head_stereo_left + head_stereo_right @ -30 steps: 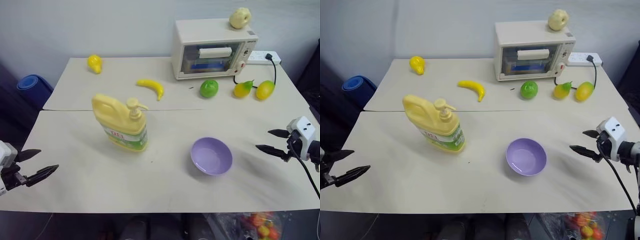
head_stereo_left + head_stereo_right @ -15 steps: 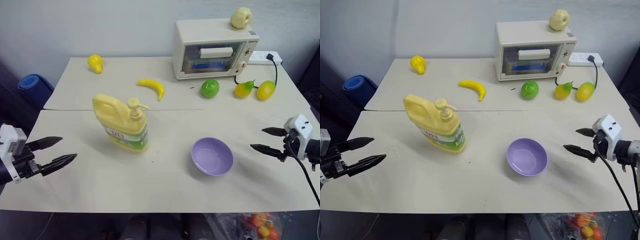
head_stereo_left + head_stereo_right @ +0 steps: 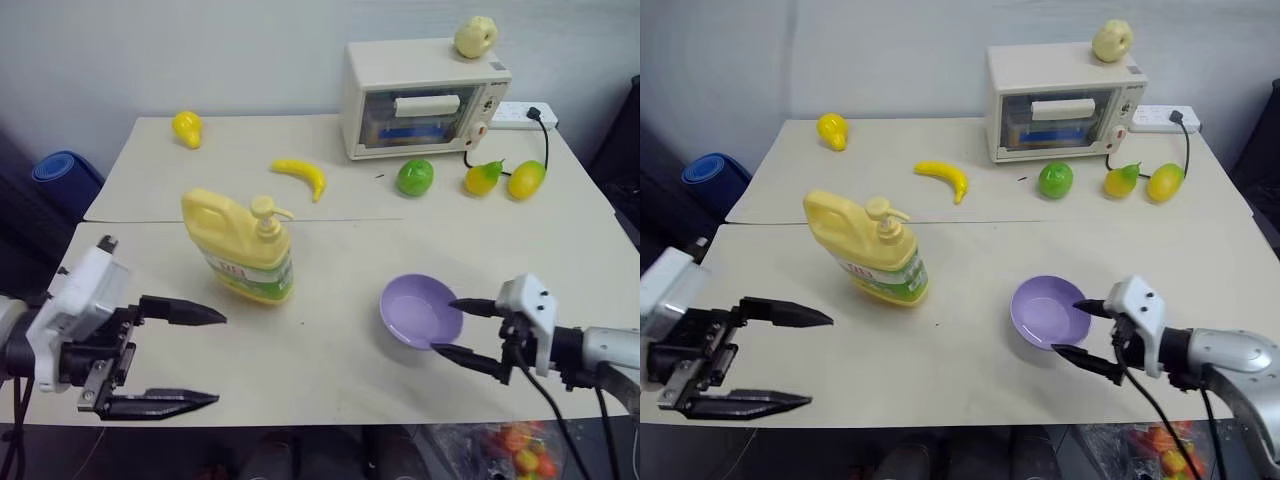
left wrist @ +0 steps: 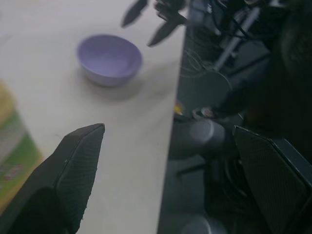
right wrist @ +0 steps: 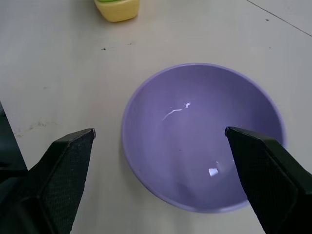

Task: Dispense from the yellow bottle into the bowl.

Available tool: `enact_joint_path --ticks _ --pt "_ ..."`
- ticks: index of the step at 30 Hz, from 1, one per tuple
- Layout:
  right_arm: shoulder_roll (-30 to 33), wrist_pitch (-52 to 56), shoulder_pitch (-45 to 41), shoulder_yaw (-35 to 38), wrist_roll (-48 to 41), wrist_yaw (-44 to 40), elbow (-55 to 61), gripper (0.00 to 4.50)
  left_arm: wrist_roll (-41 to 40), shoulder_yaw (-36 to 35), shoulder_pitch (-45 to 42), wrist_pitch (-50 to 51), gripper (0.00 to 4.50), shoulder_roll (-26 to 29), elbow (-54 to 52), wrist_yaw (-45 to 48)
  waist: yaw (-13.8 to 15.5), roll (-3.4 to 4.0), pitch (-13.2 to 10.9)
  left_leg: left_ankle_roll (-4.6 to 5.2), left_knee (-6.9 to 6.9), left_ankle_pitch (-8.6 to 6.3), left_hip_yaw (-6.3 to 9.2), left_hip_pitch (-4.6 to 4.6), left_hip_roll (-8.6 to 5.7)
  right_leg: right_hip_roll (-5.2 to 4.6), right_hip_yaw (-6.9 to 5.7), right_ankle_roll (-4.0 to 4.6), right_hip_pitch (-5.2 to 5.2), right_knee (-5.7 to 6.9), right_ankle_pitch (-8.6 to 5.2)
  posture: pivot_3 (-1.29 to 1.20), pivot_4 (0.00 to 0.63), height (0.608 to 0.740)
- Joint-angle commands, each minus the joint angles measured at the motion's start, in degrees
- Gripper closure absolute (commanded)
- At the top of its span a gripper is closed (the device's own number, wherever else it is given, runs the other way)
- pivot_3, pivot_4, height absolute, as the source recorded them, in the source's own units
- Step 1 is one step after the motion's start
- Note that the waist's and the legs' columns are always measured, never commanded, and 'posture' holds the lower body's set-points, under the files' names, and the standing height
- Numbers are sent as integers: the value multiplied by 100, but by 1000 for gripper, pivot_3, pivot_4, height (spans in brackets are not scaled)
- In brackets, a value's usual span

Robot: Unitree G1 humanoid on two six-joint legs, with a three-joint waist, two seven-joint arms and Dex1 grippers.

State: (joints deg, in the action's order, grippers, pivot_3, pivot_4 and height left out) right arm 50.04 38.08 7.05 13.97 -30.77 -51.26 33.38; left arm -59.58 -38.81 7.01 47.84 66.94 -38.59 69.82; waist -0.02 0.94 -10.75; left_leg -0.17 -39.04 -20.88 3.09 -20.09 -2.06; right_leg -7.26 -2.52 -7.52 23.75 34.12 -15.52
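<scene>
My left pincer stands wide, holding nothing, its two black fingers reaching level toward my right over the near left part of the tabletop. It is near the yellow bottle but apart from it. My right pincer is also wide and empty, fingers pointing toward my left, one tip at the near rim of the bowl and the other at its right rim; I cannot tell whether either touches. In the right wrist view the bowl lies between those two fingers.

Count on the tabletop: one yellow bottle, upright, pump top on, left of centre; one lavender bowl, upright, right of centre, well apart from the bottle. Farther back: one banana, one yellow fruit at the far left, one green apple, two yellow-green fruits beside it, one toaster oven with one pale fruit on top, one power strip behind.
</scene>
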Motion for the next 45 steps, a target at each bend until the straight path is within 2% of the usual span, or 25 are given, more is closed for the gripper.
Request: enact_joint_path --ticks 1,8,13,14,17,25,27,32,36,41,45 --pt "-166 -58 -10 -452 283 352 215 37 380 418 -324 -379 0 107 94 -49 2 -3 1 0 0 0 1 0 -1 1 0 2 0 1 -1 0 150 740" --pt "-331 -948 -107 -1654 1614 810 -331 37 803 1495 -1242 -842 0 113 447 34 3 -13 -1 10 2 -5 2 -9 -9 0 5 2 5 2 -1 0 150 740" --pt "-602 -1237 -278 -1892 1972 1022 -685 37 858 1733 -1527 -883 0 94 565 69 -12 -20 -3 10 1 -5 -2 -10 -7 3 6 -2 7 9 1 0 150 740" --pt "-646 -1266 -298 -1902 2009 1039 -724 207 851 1746 -1553 -879 0 94 571 74 -9 -20 -3 10 0 -5 -1 -10 -5 5 5 -2 7 10 1 0 150 740" --pt "-718 -1410 -389 -1959 2200 1083 -891 987 874 1776 -1586 -888 0 78 573 94 -6 -20 -2 10 -1 -4 -1 -9 -5 4 6 -2 7 13 1 0 150 740" --pt "-727 -1604 -449 -2004 2275 910 -986 3890 993 1913 -1682 -972 0 25 611 55 -6 -20 -2 10 -2 -4 0 -9 -6 5 6 -2 7 20 1 0 150 740" --pt "-710 -1635 -450 -2005 2282 855 -988 4467 1031 1937 -1683 -996 0 18 614 54 -14 -28 2 10 -2 -4 -1 -8 -6 6 6 -2 7 22 1 0 150 740" --pt "-544 -1666 -520 -1946 2376 710 -962 4467 1030 1952 -1747 -989 0 -52 624 -2 -3 -36 2 10 -2 -4 0 -7 -3 9 7 -1 6 22 1 0 150 740" --pt "0 -2003 -903 -1878 2405 122 -945 4467 880 1822 -2154 -863 0 -72 958 -106 -3 -37 0 10 -4 -4 -1 -7 -4 9 7 -1 6 25 1 0 150 740" --pt "464 -2045 -2053 -1906 2017 -858 -925 4467 565 1729 -3155 -613 0 106 1769 -16 -33 -43 -6 10 -7 -4 -5 -4 -1 14 7 -3 8 33 1 0 150 740" --pt "429 -1953 -3187 -2257 1783 -1622 -1088 4467 666 1968 -4072 -594 0 288 2511 212 -24 -46 -8 7 -6 -3 -5 -14 4 19 6 -3 20 35 1 0 150 740"
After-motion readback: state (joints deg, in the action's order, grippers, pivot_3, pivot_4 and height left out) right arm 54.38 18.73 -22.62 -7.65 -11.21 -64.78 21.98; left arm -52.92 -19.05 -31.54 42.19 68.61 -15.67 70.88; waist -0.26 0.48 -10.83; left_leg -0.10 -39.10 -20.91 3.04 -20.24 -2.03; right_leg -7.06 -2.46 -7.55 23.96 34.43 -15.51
